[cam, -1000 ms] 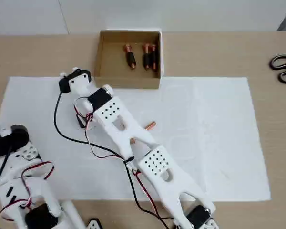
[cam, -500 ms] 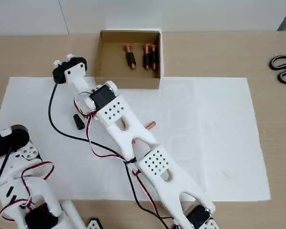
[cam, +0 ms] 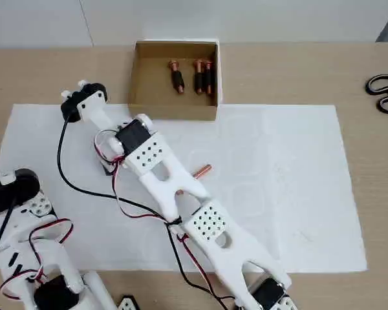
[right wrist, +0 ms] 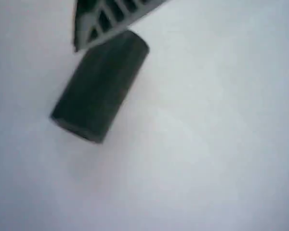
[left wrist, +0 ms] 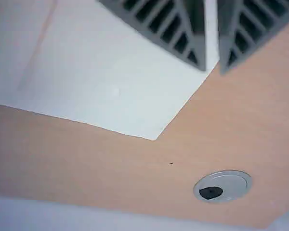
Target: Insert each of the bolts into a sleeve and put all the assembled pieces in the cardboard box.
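So the black sleeve (right wrist: 98,86) was lying flat on the white paper sheet (cam: 278,194), left of center in the overhead shot, mostly tucked under the right arm that stretched up from the lower right corner. The right claw (right wrist: 113,17) hung just over one end of it, not gripping as far as I could see, and honestly I couldn't tell how wide it was set. The loose copper bolt (cam: 202,171) sat on the paper near the middle of the frame, well apart from the sleeve. Three finished pieces (cam: 198,75) were already in the cardboard box (cam: 134,77) at top center. The left claw (left wrist: 211,36) was parked down in the lower left, narrowed to a slit with nothing in it, looking out over bare tabletop (left wrist: 135,183). My take on handling: that sleeve looked like a small, light, stiff tube with a smooth round side, so it would probably roll or squirt out if pinched off-center. I'd have grabbed it square across the middle of its length and kept one open end free for the bolt. The bolt looked thin, hard and just as roll-happy, so hold it near the head.
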